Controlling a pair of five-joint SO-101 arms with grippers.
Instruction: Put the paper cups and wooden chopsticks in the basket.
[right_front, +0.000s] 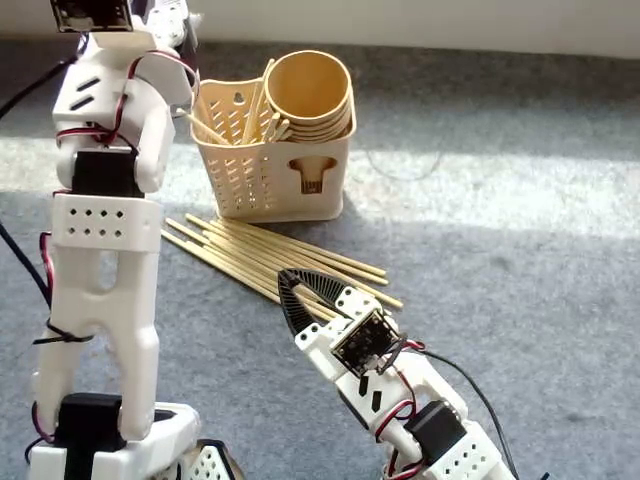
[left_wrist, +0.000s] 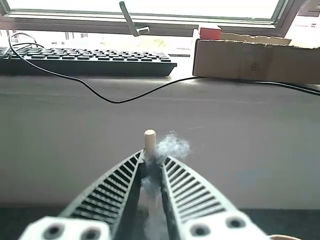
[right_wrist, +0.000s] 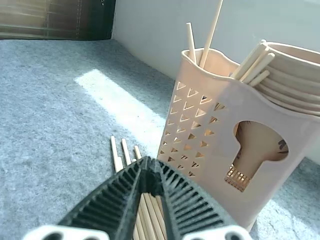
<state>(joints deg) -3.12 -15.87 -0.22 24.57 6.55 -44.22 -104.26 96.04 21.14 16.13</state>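
Observation:
A beige perforated basket stands on the grey carpet with stacked paper cups and several wooden chopsticks in it. More chopsticks lie in a loose pile just in front of it. My left gripper is raised near the basket's left side and shut on one chopstick, whose end pokes out past the tips. My right gripper is shut, held nearly level above the near end of the pile. From its wrist, the right gripper points at the loose chopsticks, the basket and the cups.
The tall left arm stands at the left of the basket. Behind it a white wall carries a ledge with a keyboard, a cardboard box and a black cable. Open carpet lies to the right.

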